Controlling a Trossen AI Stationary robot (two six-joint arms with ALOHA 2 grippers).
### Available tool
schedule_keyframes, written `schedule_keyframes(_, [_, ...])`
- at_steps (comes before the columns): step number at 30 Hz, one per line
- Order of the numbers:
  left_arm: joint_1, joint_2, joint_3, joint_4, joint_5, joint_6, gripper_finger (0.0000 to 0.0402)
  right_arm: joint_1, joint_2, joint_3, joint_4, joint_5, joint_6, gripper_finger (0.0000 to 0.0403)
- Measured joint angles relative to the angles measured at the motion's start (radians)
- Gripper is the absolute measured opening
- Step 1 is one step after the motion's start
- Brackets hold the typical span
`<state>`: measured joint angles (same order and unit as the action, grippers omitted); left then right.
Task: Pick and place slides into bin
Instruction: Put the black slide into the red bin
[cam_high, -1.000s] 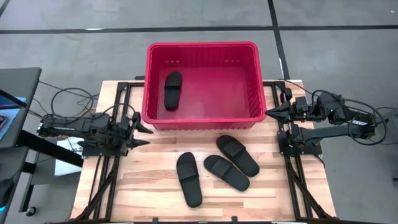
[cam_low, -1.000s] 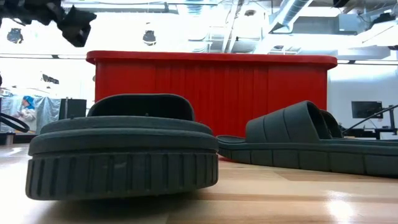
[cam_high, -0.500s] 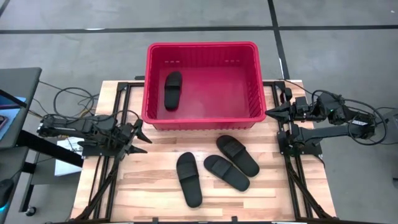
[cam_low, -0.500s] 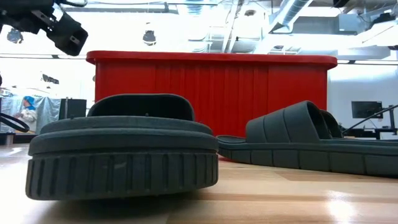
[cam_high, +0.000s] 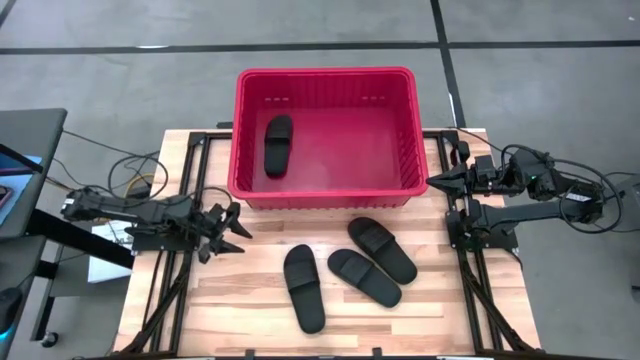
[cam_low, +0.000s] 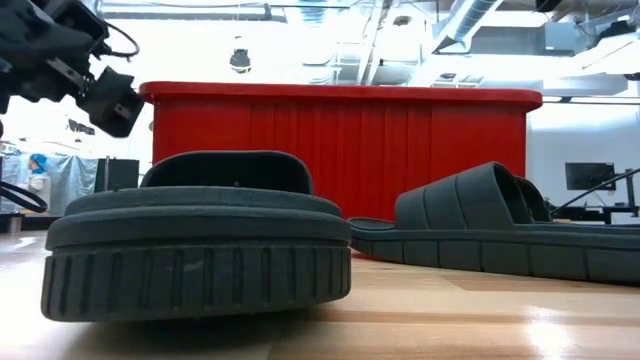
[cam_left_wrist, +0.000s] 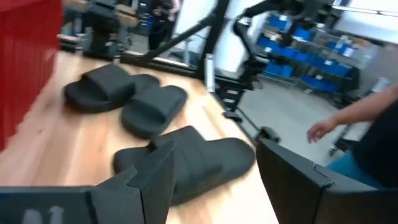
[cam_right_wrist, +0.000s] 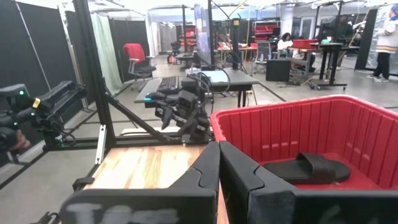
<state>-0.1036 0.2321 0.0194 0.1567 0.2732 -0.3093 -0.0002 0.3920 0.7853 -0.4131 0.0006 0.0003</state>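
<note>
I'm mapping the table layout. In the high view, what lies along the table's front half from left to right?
Left end effector → left slide → middle slide → right slide.

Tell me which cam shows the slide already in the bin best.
The high view: the slide lies in full outline on the floor of the bin, near its left wall. The right wrist view shows it side-on, partly behind that gripper's fingers. In the low view the bin wall hides it; the left wrist view misses it.

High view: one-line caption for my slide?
One slide in the red bin, three on the table, left end effector open nearby.
</note>
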Motion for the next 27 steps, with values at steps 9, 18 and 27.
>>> schedule_keyframes(9, [0.0,0.003,-0.009,-0.075,-0.13,-0.01,0.021,0.0,0.0,0.0,0.0,0.0,0.0,0.0])
schedule_keyframes(18, [0.0,0.003,-0.01,-0.099,-0.13,-0.01,0.021,0.0,0.0,0.0,0.0,0.0,0.0,0.0])
schedule_keyframes(27, [0.0,0.003,-0.01,-0.098,-0.124,-0.01,0.021,0.0,0.0,0.0,0.0,0.0,-0.002,0.0])
